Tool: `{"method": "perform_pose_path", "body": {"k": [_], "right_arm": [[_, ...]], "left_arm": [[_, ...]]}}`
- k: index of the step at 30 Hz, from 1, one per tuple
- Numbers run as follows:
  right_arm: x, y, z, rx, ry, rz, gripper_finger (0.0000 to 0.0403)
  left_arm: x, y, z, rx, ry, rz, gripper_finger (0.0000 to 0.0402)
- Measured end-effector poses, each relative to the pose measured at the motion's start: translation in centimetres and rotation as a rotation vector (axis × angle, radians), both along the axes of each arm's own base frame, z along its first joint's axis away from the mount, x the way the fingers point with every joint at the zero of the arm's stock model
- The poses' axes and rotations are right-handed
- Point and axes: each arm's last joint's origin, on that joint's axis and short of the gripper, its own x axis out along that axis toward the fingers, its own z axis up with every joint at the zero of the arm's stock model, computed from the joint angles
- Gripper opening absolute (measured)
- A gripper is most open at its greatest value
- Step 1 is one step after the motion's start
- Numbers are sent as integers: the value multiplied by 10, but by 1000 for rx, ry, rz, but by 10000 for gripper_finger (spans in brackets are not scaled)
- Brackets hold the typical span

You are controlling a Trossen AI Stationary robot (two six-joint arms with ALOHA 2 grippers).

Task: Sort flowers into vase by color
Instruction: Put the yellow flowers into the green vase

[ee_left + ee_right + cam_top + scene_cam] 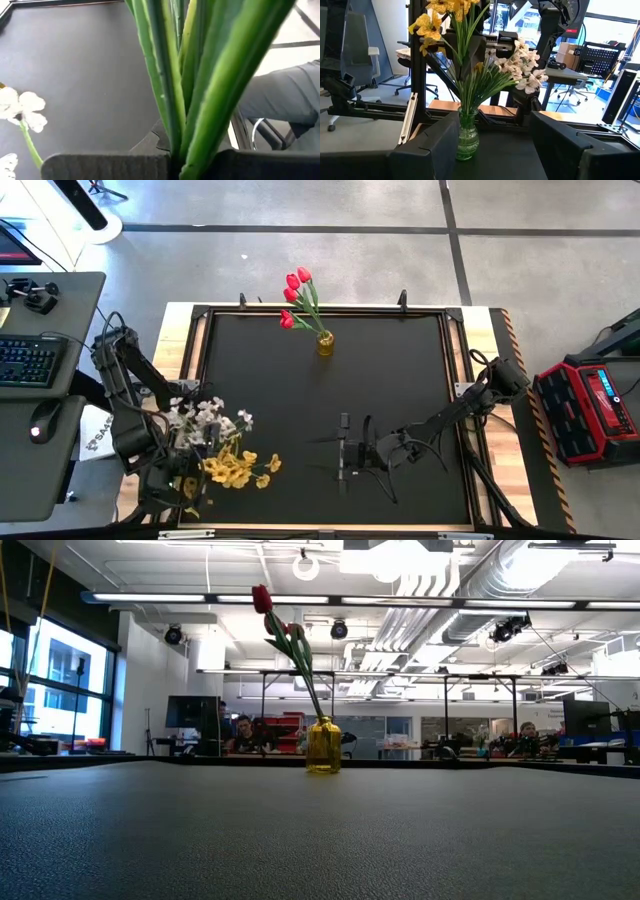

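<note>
Wrist views alone show the near-left bouquet standing in a clear vase [468, 135]: yellow flowers [235, 469] and white flowers [205, 420], stems upright. Left gripper [175, 162] is clamped on those green stems [170, 75]. Right gripper [348, 455] waits wide, near centre. Tulips [297, 295] stand far off in a yellow vase [325, 343], leaning left

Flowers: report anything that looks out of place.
The yellow blossoms and white blossoms share one clear vase at the left edge of the table, mixed rather than sorted. The red tulips stand alone in their yellow vase.
</note>
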Motion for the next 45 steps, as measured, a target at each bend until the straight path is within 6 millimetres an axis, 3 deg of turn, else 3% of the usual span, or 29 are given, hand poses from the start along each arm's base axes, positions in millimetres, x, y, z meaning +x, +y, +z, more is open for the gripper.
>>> {"method": "perform_pose_path", "body": {"k": [10,22,27,32,36,40,45], "right_arm": [[0,1,0,-2,1,46,227],[1,0,3,13,-26,36,227],[7,-11,2,11,-30,11,227],[28,-21,-15,-22,-63,37,227],[56,-15,-15,-74,-77,95,237],[89,-4,-6,-105,-72,137,260],[118,3,26,-106,-62,181,259]], "left_arm": [[3,-7,-11,104,51,-62,0],[6,-11,-17,48,16,49,0],[7,-11,-16,46,0,64,0],[7,-11,-16,46,0,64,0],[7,-11,-16,42,0,66,0],[6,-11,-17,23,17,63,0],[6,-11,-17,18,26,56,0]]}}
